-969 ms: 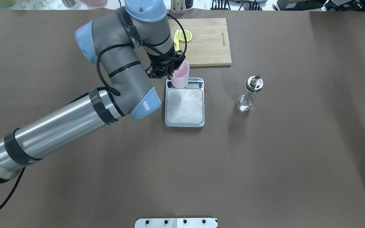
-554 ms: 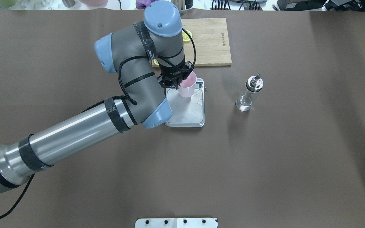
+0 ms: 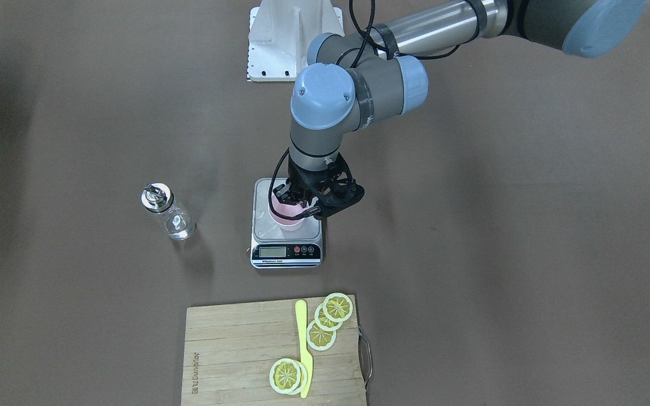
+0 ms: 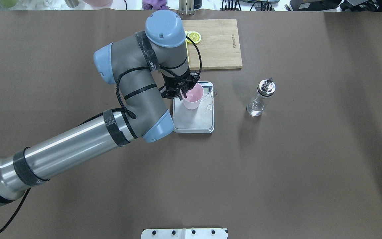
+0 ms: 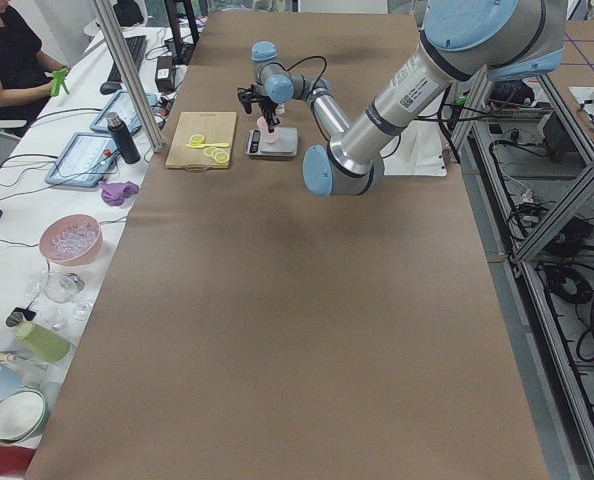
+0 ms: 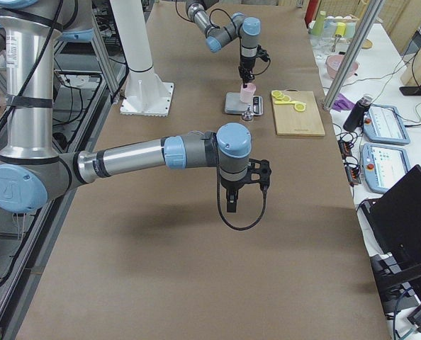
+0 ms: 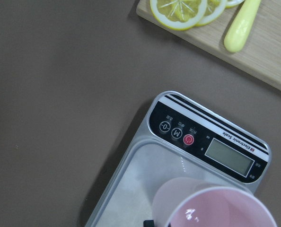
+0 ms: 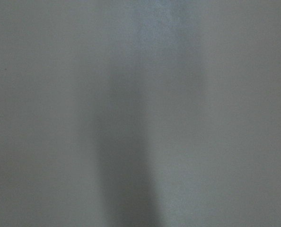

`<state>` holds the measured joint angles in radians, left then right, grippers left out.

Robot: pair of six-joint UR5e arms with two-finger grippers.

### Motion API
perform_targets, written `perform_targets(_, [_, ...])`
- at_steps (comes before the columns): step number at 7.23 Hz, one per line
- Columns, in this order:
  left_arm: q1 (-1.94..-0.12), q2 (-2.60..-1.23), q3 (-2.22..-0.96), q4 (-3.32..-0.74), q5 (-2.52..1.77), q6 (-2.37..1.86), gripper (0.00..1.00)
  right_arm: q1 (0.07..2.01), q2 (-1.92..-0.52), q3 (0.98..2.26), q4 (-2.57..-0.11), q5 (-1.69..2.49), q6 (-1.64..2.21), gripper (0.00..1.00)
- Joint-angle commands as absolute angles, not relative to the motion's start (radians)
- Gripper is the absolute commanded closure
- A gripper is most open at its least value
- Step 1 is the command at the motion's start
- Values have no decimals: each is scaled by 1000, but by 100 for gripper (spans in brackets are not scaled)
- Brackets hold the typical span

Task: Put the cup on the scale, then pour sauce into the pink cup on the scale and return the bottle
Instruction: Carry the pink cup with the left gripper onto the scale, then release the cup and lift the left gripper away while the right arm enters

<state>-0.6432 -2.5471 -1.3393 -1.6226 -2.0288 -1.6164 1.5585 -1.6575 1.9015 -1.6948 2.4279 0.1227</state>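
The pale pink cup is upright over the far part of the scale, just in front of its display strip. My left gripper is shut on the cup's left rim, one finger inside. Whether the cup's base touches the platform I cannot tell. In the front view the cup sits above the scale's display, with the gripper on it. The left wrist view shows the cup's rim and the scale. The bottle stands right of the scale. My right gripper hangs over bare table; its opening I cannot tell.
A wooden cutting board with lemon slices and a yellow knife lies beyond the scale. The robot's base plate is at the near edge. The right wrist view shows only a blurred grey surface.
My left arm has carried the cup from over the scale's display back toward the robot and lower, over the platform. The bottle has not moved.
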Motion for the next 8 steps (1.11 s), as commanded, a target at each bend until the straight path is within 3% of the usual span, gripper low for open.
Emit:
perform_targets(1, [-643, -2530, -1385, -1621, -2025, -1589, 1, 1559, -1658, 1904, -1694, 2436, 123, 0])
perform_targets(3, [-673, -2485, -1501, -1583, -2026, -1553, 1, 1559, -1654, 1948, -1692, 2448, 123, 0])
perform_targets(5, [-727, -2398, -1694, -1380, -2023, -1324, 1, 1537, -1641, 2041, -1697, 2450, 121, 0])
perform_targets(8, [-823, -2173, -1897, -1342, -2026, -1139, 1, 1360, -1531, 2135, -1695, 2422, 359, 0])
